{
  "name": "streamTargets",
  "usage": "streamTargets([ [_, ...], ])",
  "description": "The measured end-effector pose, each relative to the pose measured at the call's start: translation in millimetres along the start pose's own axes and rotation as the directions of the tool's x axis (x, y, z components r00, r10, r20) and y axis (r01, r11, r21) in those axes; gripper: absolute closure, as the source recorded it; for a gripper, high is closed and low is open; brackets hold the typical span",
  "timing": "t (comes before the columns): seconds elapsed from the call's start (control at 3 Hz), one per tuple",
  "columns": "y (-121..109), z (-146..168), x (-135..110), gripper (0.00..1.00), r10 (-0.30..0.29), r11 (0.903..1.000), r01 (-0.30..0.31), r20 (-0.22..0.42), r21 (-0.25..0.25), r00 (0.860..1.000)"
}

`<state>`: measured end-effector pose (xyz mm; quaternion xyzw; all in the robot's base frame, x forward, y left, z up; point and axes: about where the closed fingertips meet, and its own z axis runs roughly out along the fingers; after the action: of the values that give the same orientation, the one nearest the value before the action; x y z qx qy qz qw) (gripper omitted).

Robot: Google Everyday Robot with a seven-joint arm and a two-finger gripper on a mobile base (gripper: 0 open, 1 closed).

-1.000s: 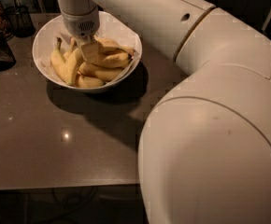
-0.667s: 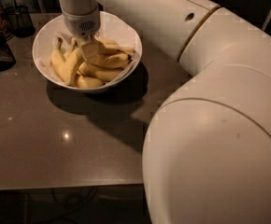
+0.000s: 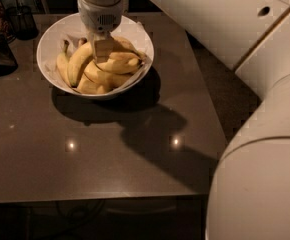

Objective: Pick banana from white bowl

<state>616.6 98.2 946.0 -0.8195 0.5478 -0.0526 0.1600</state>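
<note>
Although the gripper (image 3: 103, 46) is down at the fruit, the pick itself is not done as far as can be seen. It hangs from the pale arm (image 3: 220, 19) straight over the white bowl (image 3: 47, 38), its tip at the top of the pile of bananas, a little right of the bowl's middle. Its jaws are shut, but whether they have hold of anything, I cannot tell, because the wrist housing and the yellow fruit hide the tip.

Every banana lies inside the bowl and none is raised above the rim. The banana (image 3: 78, 64), the long, strongly curved one with the dark stem end up near the gripper, rests on the left of the pile against the smaller ones. The bowl sits at the far left part of the dark table (image 3: 110, 154).

By my reading the approach and descent are finished. What is left is to lift the banana clear of the rim without dragging its neighbours out.
</note>
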Motion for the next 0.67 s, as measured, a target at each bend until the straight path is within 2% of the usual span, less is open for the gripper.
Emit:
streamTargets([
  [0.33,22.5,-44.2,-5.0,1.0,0.053,0.9986,-0.052,0.073,-0.008,0.996],
  [0.67,23.3,-45.1,-5.6,1.0,0.053,0.9986,-0.053,0.075,-0.009,0.996],
])
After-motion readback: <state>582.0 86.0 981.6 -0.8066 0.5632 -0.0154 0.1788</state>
